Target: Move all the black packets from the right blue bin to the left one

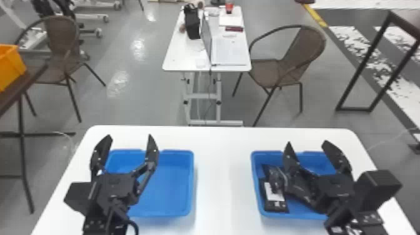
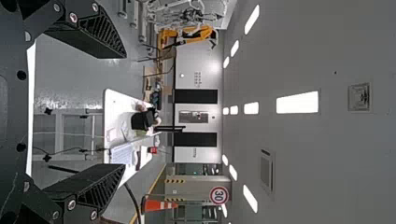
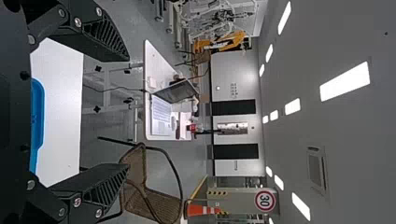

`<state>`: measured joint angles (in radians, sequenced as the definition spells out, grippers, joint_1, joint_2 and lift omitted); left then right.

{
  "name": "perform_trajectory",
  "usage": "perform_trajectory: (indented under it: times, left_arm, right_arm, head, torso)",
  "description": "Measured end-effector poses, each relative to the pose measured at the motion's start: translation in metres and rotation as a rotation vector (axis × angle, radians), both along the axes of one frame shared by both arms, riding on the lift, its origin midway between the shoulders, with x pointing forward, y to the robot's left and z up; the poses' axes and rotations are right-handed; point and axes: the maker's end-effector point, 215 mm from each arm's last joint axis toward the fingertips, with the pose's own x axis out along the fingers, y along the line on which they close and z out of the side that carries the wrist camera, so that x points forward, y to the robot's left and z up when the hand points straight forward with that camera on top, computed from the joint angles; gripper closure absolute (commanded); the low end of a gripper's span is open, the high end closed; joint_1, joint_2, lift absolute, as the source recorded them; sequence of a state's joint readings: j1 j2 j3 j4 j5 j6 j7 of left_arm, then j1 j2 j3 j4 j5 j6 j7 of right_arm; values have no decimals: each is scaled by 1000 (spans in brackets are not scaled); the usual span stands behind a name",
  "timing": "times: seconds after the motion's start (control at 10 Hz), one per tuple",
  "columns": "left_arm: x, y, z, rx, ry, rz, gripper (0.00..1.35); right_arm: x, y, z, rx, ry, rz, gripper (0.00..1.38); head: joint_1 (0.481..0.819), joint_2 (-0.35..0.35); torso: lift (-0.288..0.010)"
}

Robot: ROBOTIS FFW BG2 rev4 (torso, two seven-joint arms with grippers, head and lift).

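Black packets (image 1: 275, 197) lie in the right blue bin (image 1: 254, 178), gathered along its left side; seen from the head view, they sit to the left of my right tool (image 1: 307, 142) and partly behind it. One bears a white label; my right tool and its arm cover part of the pile, so I cannot tell how many there are. That tool is spread, its two fingers well apart over the bin, hiding much of its right half. My left tool (image 1: 129, 137) is spread too, over the left blue bin (image 1: 172, 187), blocking the bin's left part; to the right of the fingers I see its blue floor and far right corner. Both bins rest on the white worktop (image 1: 222, 175), a strip of which runs between my two tools.

Beyond both tools, past the worktop's far edge, stands a white far table (image 1: 184, 56) with a laptop (image 1: 205, 40), a black bag (image 1: 192, 25) and a red cup (image 1: 229, 7). Off to its right is a brown chair (image 1: 300, 59), then a dark metal frame (image 1: 361, 68). Far to the left of my left tool, an orange crate (image 1: 11, 67) sits on a dark table (image 1: 15, 93), near another chair (image 1: 61, 34).
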<state>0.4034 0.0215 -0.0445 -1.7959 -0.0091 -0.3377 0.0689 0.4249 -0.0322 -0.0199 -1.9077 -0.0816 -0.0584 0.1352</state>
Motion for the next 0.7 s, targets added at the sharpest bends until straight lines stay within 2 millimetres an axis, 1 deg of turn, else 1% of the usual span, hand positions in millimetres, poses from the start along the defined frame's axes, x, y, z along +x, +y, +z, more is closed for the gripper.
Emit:
perform_trajectory:
  times: [0.4, 0.6, 0.7]
  left_arm:
    - [0, 1, 1, 0, -3, 1, 202]
    - [0, 0, 0, 0, -1, 0, 202]
    - [0, 0, 0, 1, -1, 0, 200]
  right_arm:
    - [0, 0, -5, 10, 20, 0, 233]
    - [2, 0, -6, -15, 31, 6, 233]
    - [3, 0, -14, -17, 68, 8, 233]
  head:
    - [695, 5]
    - [695, 5]
    - [695, 5]
  torso:
    - [0]
    - [0]
    - [0]
